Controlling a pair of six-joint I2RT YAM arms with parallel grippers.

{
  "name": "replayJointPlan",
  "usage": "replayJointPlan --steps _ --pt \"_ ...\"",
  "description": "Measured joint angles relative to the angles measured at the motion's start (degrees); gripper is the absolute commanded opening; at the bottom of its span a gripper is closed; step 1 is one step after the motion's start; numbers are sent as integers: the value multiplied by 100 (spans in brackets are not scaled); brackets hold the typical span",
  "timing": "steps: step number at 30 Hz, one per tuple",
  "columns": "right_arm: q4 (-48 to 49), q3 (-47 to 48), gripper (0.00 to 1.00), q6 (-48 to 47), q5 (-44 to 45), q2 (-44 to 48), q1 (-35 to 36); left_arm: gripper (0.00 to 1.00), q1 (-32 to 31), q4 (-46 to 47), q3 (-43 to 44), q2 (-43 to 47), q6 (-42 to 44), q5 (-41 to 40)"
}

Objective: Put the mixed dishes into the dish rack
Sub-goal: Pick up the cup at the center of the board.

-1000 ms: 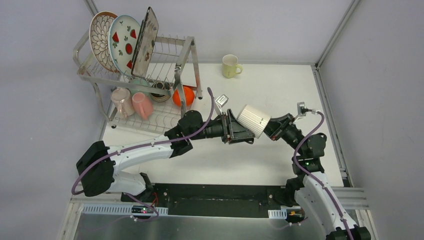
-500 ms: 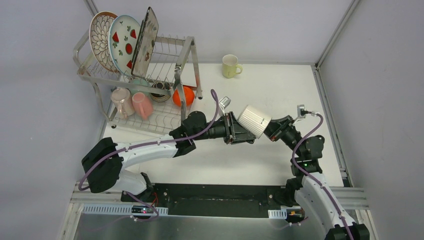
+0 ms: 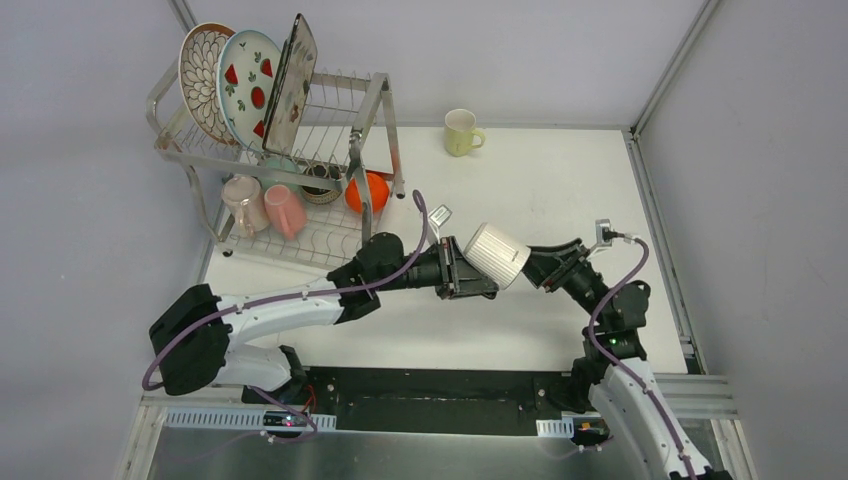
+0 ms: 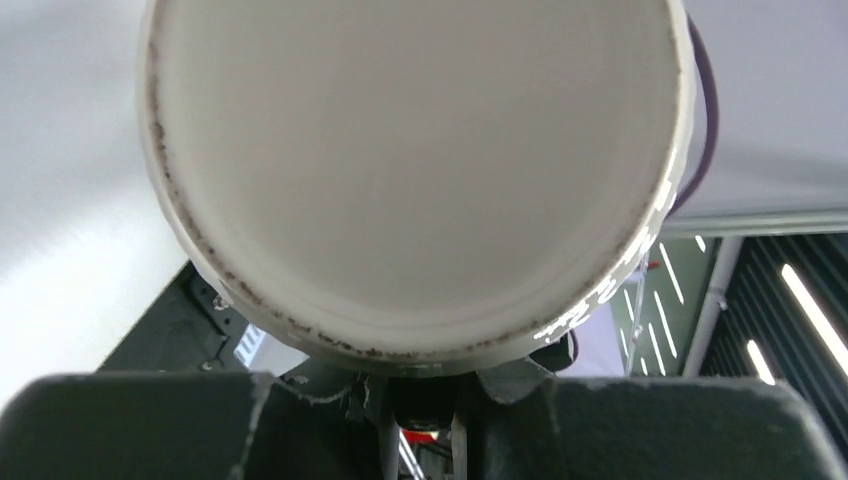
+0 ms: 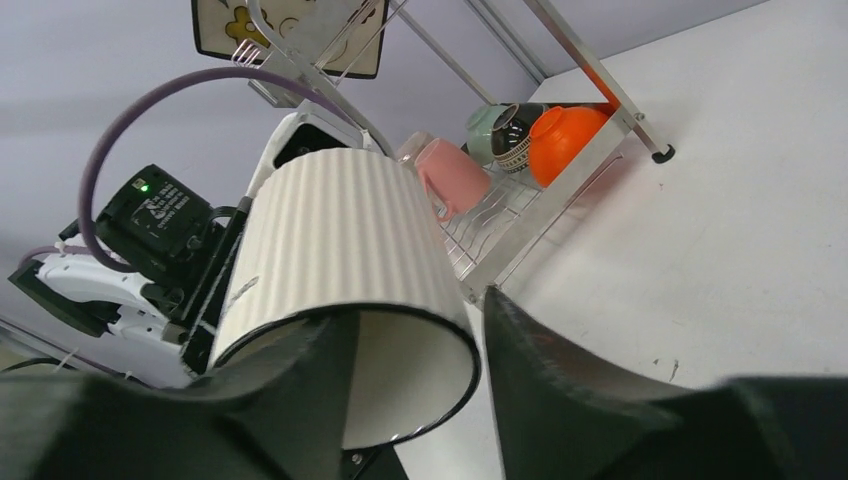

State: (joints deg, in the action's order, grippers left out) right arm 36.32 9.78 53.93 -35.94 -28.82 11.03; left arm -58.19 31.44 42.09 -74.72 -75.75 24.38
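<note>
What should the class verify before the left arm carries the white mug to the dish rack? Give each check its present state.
1. Right gripper open at the rim of the white mug: ok.
2. Left gripper firmly closed on the mug: ok.
3. Bare wires on the lower tier of the dish rack, in front of the pink mug: ok.
4. Yellow mug out of the path, at the table's far edge: ok.

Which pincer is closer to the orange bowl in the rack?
Left. The left pincer holds the handle of the white mug, on the side toward the orange bowl; the right pincer is at the mug's mouth, farther off.
</note>
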Motion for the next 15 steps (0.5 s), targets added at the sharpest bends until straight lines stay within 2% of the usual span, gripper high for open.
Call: replayJointPlan --steps 4,6,15 --pt "-610 -101 80 -136 98 632 -2 0 13 -492 -179 339 205 -245" --pt "-979 -98 99 -243 125 848 -2 0 13 -772 -179 507 365 -334" --pt "-2870 195 100 -866 -52 1246 -2 0 2 -2686 -273 1657 1174 -861"
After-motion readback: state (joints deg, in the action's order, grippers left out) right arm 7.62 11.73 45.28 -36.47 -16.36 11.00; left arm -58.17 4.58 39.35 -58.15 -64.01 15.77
